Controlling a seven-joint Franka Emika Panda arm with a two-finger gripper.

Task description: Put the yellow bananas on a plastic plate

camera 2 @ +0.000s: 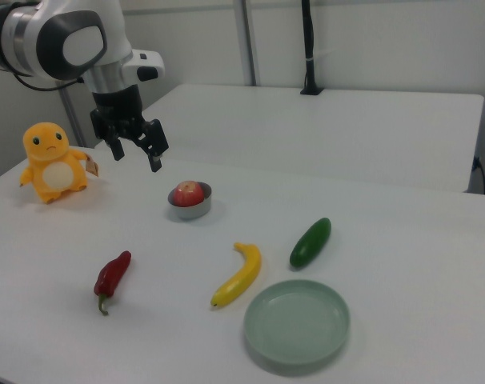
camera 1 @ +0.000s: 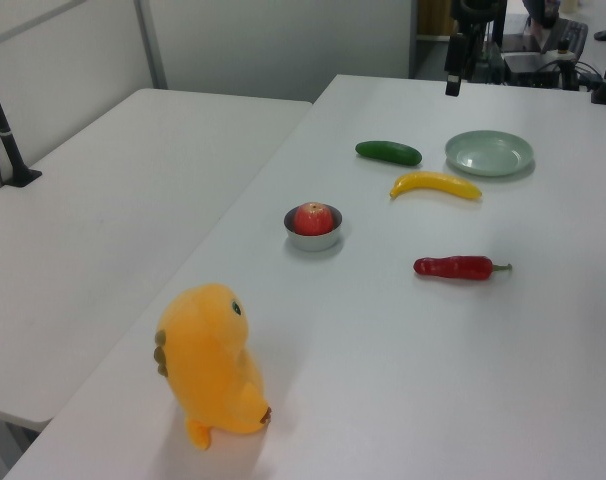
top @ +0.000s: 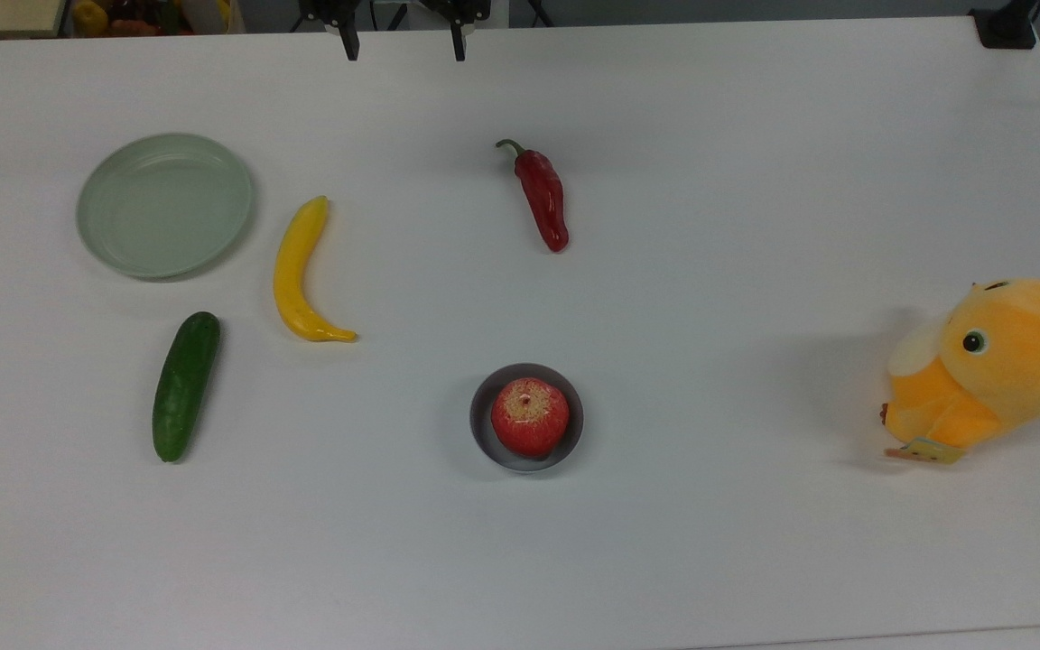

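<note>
The yellow banana [top: 290,271] lies flat on the white table, just right of the pale green plastic plate [top: 165,205] in the top view. The two are apart, and the plate holds nothing. In the right view the banana [camera 2: 240,274] lies up and left of the plate [camera 2: 297,322]; in the left view the banana [camera 1: 435,184] lies in front of the plate [camera 1: 489,153]. My gripper [top: 404,47] hangs open and holds nothing at the top view's upper edge, far from the banana. In the right view the gripper [camera 2: 136,156] is in the air above the table, left of the apple dish.
A dark green cucumber [top: 185,385] lies below the plate in the top view. A red pepper [top: 544,199] lies mid-table. A red apple [top: 529,415] sits in a small grey dish [top: 481,424]. An orange plush toy [top: 989,366] stands at the top view's right.
</note>
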